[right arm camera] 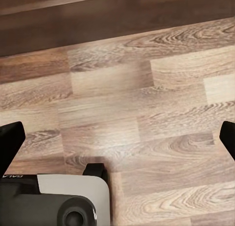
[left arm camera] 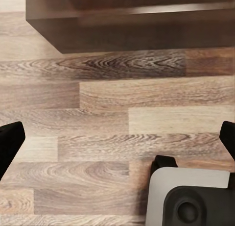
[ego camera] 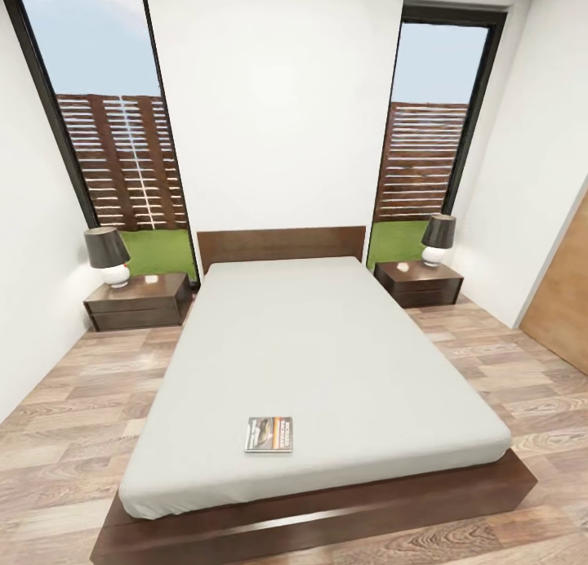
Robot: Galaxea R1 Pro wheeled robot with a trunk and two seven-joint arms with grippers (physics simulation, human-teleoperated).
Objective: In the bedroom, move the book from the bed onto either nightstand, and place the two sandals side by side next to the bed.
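The book (ego camera: 269, 434) lies flat on the light-grey mattress of the bed (ego camera: 327, 361), near its foot edge and a little left of centre. A dark nightstand (ego camera: 137, 301) stands left of the headboard and another nightstand (ego camera: 419, 283) stands to its right. The sandals are out of view. My left gripper (left arm camera: 117, 140) hangs open over bare plank floor, with the bed frame's dark corner (left arm camera: 132, 25) ahead of it. My right gripper (right arm camera: 117, 138) is open too, over the floor beside the bed frame's dark edge (right arm camera: 73, 25). Nothing sits between either pair of fingers.
Each nightstand carries a lamp: one (ego camera: 109, 255) on the left, one (ego camera: 438, 239) on the right. Tall windows (ego camera: 106, 116) flank the headboard wall. A wooden door (ego camera: 563, 295) is at the right. Parts of my base (left arm camera: 193, 199) show near both grippers.
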